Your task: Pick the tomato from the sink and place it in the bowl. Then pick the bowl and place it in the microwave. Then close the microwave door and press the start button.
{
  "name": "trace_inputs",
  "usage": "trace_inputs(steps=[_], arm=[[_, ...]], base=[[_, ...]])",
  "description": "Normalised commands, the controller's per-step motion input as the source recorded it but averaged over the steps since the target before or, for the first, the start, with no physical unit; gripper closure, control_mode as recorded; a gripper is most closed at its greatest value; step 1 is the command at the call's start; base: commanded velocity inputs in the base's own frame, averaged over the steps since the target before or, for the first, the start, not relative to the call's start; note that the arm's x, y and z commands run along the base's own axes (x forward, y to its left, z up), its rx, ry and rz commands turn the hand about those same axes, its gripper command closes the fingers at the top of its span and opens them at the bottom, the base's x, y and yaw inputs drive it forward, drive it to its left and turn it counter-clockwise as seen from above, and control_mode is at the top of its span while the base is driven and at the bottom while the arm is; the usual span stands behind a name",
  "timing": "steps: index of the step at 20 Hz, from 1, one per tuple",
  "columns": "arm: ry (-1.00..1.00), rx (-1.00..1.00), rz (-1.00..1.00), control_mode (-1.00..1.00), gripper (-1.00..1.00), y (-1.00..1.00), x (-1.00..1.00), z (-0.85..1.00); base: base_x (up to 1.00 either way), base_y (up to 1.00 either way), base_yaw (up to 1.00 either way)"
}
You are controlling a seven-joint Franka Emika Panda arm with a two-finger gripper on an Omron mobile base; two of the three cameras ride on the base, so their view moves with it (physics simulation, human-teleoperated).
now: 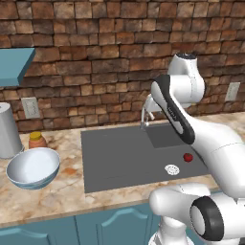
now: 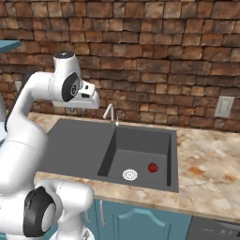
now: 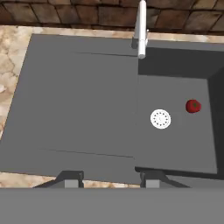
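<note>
The hand (image 3: pixel 109 177) is hovering high over the sink (image 3: pixel 87 105), fingers parted and gripping nothing. The tomato (image 3: pixel 193 106) is lying below and to its right, just beside the drain (image 3: pixel 160 119).

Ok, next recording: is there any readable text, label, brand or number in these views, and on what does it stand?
None can be read.
Orange-lidded jar: no legible label.
Grey canister: plain.
Wall outlets: no markings that can be made out.
Sink, faucet and bowl: no lettering.
</note>
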Motion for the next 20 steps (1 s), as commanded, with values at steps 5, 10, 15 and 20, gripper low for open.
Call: trace_inputs(steps=[5,10,15,20], arm=[[0.00,0.21,-0.15,-1.00,-1.00,-0.68,0.00,0.00],[0.20,0.10,-0.35,-1.00,-1.00,-1.00,-0.02,-0.46],[0.16,0.00,-0.09,-1.00,-1.00,-0.94,0.03,-0.66],[0.20,-0.03,-0.26,-1.00,-1.00,-0.69,0.41,-0.98]], base=[[0.00,0.00,0.00],[0.00,0.00,0.00],[0.00,0.00,0.00],[0.00,0.00,0.00]])
